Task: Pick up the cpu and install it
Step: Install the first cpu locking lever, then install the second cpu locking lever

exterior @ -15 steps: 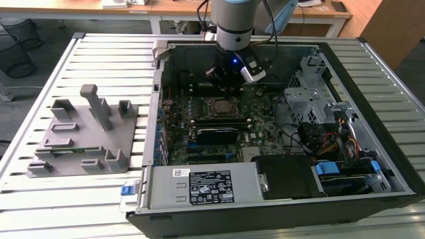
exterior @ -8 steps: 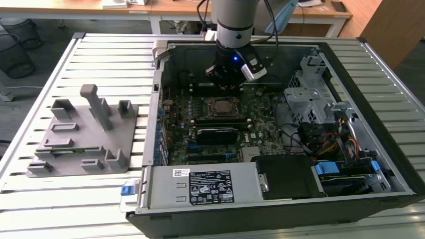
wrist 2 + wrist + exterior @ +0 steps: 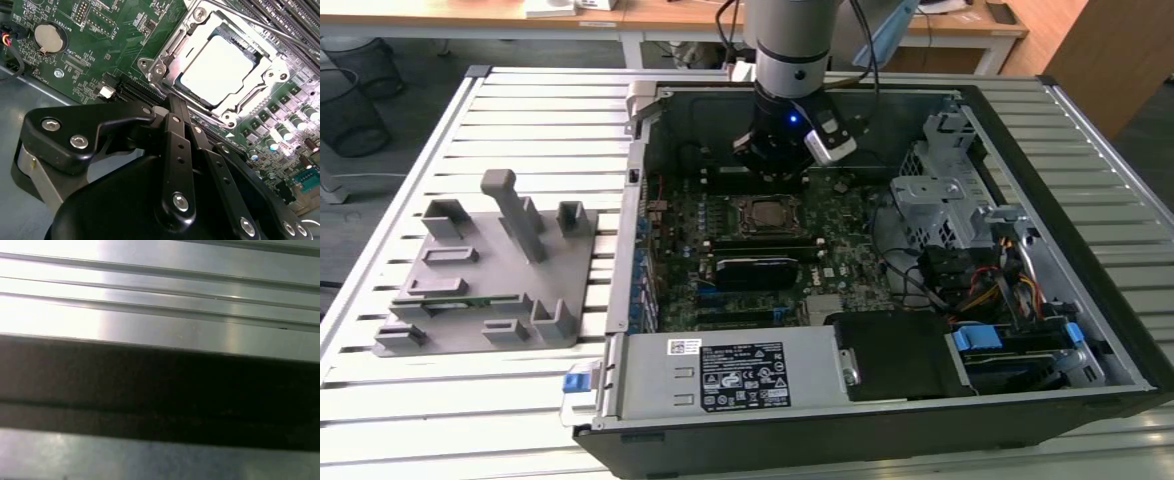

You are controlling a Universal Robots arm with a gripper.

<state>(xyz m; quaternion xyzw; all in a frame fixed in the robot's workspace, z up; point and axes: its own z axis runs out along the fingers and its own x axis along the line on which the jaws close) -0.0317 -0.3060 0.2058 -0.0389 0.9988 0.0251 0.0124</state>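
Note:
The cpu (image 3: 220,70), a flat square chip with a bright silver top, lies inside the metal socket frame (image 3: 162,62) on the green motherboard (image 3: 95,30). In the exterior view the cpu (image 3: 767,214) sits mid-board in the open computer case. My gripper (image 3: 774,185) hangs from the arm just behind the socket, slightly above the board. In the second wrist view its black links meet at the gripper (image 3: 171,102), which looks shut with nothing between the fingers. The tips are a short way from the socket and do not touch the chip.
The case walls (image 3: 635,200) ring the board. A black module (image 3: 754,268) lies in front of the socket, and a drive cage (image 3: 941,190) and cables (image 3: 987,290) are at the exterior view's right. A grey parts fixture (image 3: 487,265) stands on the slatted table (image 3: 160,315).

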